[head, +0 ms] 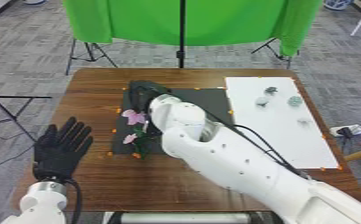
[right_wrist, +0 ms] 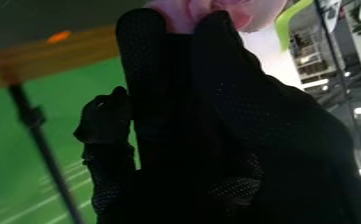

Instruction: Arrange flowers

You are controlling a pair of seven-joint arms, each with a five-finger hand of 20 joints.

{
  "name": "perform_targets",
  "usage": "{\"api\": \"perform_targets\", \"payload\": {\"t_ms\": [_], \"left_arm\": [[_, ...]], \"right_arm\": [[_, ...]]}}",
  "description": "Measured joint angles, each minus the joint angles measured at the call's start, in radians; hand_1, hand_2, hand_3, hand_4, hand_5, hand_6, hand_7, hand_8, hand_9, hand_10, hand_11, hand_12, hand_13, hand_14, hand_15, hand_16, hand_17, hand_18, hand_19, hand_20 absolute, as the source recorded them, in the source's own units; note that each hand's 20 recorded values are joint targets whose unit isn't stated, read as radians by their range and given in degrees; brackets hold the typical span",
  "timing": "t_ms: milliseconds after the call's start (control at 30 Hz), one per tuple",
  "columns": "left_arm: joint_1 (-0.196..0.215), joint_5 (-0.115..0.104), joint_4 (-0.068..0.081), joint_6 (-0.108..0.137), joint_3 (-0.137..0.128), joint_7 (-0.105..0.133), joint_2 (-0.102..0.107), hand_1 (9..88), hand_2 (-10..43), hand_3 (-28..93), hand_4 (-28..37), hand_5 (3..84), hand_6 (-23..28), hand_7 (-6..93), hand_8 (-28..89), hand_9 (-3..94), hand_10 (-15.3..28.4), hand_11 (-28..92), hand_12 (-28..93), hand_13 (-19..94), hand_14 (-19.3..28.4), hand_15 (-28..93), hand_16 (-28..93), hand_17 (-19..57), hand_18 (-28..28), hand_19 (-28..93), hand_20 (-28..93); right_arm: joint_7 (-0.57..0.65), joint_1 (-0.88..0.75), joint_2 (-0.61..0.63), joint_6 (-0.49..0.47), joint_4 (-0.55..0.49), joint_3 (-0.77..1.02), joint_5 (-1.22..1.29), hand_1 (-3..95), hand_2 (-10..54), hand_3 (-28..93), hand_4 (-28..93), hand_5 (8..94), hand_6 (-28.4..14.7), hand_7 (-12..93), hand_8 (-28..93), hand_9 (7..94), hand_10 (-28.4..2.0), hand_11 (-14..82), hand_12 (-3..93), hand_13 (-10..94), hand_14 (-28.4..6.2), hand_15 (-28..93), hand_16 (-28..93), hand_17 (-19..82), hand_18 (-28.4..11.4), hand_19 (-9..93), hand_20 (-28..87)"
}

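In the head view my right hand (head: 144,94) is over the upper left part of the black mat (head: 203,97). Just below it are pink blossoms (head: 134,117), with a smaller pink flower (head: 129,138) and green leaves (head: 141,145) lower down. The right wrist view has a pink flower (right_wrist: 190,11) pinched between the fingertips and thumb of my right hand (right_wrist: 203,120); its stem is hidden. My left hand (head: 61,147) is held open, palm down with straight fingers, above the table's left side.
A white board (head: 287,142) covers the right part of the brown table (head: 96,185), holding a dark green piece (head: 271,90), a pale green one (head: 295,101) and small white ones (head: 262,101). Small orange markers surround the mat. My right forearm crosses the mat's right part.
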Motion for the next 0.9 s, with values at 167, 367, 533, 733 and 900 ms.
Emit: {"api": "perform_targets", "payload": {"t_ms": [167, 367, 533, 733, 900], "left_arm": [[-0.021, 0.001, 0.003, -0.001, 0.005, -0.003, 0.012, 25.6, 17.3, 76, -28.3, 45.3, 9.6, 13.2, -9, 37.4, 15.5, 21, 11, 28, 15.0, 37, -5, -5.6, 13.0, 31, 16], [-0.021, 0.001, 0.003, -0.001, 0.005, -0.003, 0.014, 25.7, 17.3, 76, -28.3, 45.4, 9.6, 13.2, -9, 37.4, 15.4, 21, 11, 28, 15.0, 37, -5, -5.5, 13.0, 31, 16], [-0.022, -0.001, 0.003, 0.000, 0.005, -0.003, 0.014, 25.7, 17.5, 76, -28.3, 45.5, 9.7, 13.2, -9, 37.5, 15.4, 21, 11, 28, 15.0, 37, -5, -5.6, 13.0, 31, 16], [-0.022, -0.002, 0.004, 0.000, 0.004, -0.006, 0.012, 25.7, 17.5, 76, -28.3, 45.6, 9.7, 13.1, -9, 37.5, 15.5, 21, 11, 28, 15.0, 37, -6, -5.6, 13.1, 31, 16], [-0.015, -0.002, 0.004, -0.002, -0.006, -0.011, -0.006, 25.7, 17.5, 76, -28.3, 45.5, 9.7, 13.2, -9, 37.5, 15.5, 21, 11, 28, 15.0, 37, -6, -5.6, 13.1, 31, 16]], "right_arm": [[0.066, -0.015, -0.082, -0.008, 0.067, 0.000, -0.034, 65.1, -9.5, 68, -28, 74.8, -3.2, 17, 4, 80.6, -12.6, 5.8, 34.2, 67, -9.9, 38, 40, 33, -23.3, 89, 50], [0.072, -0.028, -0.097, 0.006, 0.109, 0.002, -0.069, 62.5, -9.5, 67, -28, 67.2, -4.2, 13, -6, 72.0, -14.9, 12.5, 23.0, 66, -10.2, 40, 37, 33, -24.0, 90, 48], [0.088, -0.035, -0.090, 0.015, 0.120, 0.003, -0.074, 59.4, -9.5, 68, -28, 64.8, -5.1, 13, -11, 69.0, -16.2, 16.4, 17.4, 65, -11.3, 44, 35, 33, -24.4, 91, 48], [0.117, -0.040, -0.079, 0.015, 0.112, 0.005, -0.067, 53.9, -9.5, 72, -28, 62.1, -6.7, 12, -10, 65.3, -17.8, 15.6, 15.5, 63, -13.3, 48, 28, 33, -25.3, 91, 47], [0.139, -0.089, -0.052, 0.018, 0.019, 0.071, -0.027, 49.8, -9.5, 75, -28, 58.7, -8.3, 10, -10, 59.3, -19.6, 12.7, 14.5, 61, -16.1, 52, 18, 33, -26.1, 92, 45]]}}
